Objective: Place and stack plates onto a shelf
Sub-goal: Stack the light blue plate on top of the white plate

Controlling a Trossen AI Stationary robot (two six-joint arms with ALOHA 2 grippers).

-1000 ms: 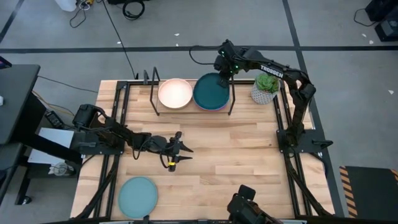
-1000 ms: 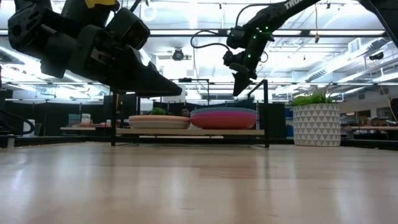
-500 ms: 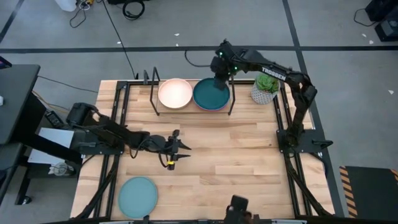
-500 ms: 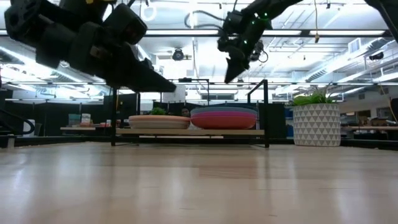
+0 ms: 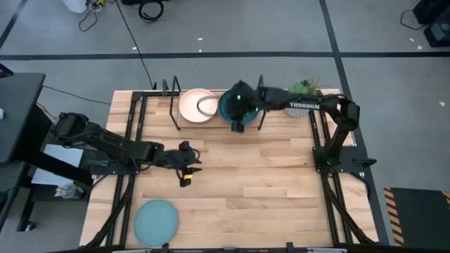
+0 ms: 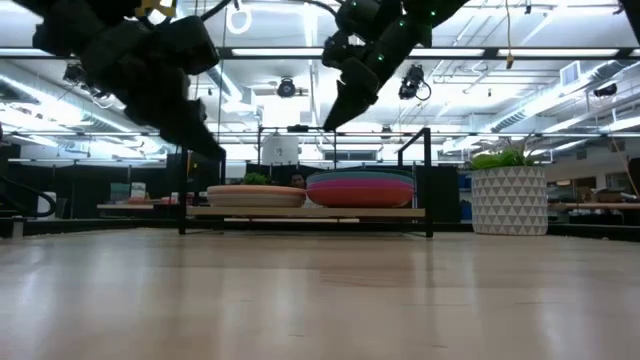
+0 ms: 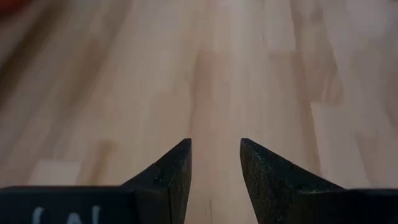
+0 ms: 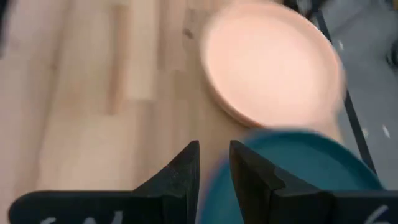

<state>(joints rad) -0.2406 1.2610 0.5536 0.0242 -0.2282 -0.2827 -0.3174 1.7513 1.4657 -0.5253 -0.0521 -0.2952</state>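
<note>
The shelf (image 5: 261, 112) stands at the table's far side with two stacks of plates on its board (image 6: 300, 212). The left stack has a cream plate (image 5: 193, 105) on top. The right stack has a dark teal plate (image 5: 228, 109) on top, over blue and magenta ones (image 6: 360, 190). A light teal plate (image 5: 155, 219) lies flat on the table near the front left. My right gripper (image 5: 237, 121) hovers open and empty over the near edge of the dark teal plate (image 8: 298, 168). My left gripper (image 5: 191, 160) is open and empty above bare wood (image 7: 214, 81) at mid-table.
A potted plant in a white pot (image 5: 299, 98) stands to the right of the shelf, also seen in the low view (image 6: 508, 195). Bare tabletop lies between the shelf and the light teal plate.
My right gripper has come from the far side of the right stack across it, toward the table's near and left edges, and has risen a little. My left gripper has drawn back toward the table's left edge and tipped more downward.
</note>
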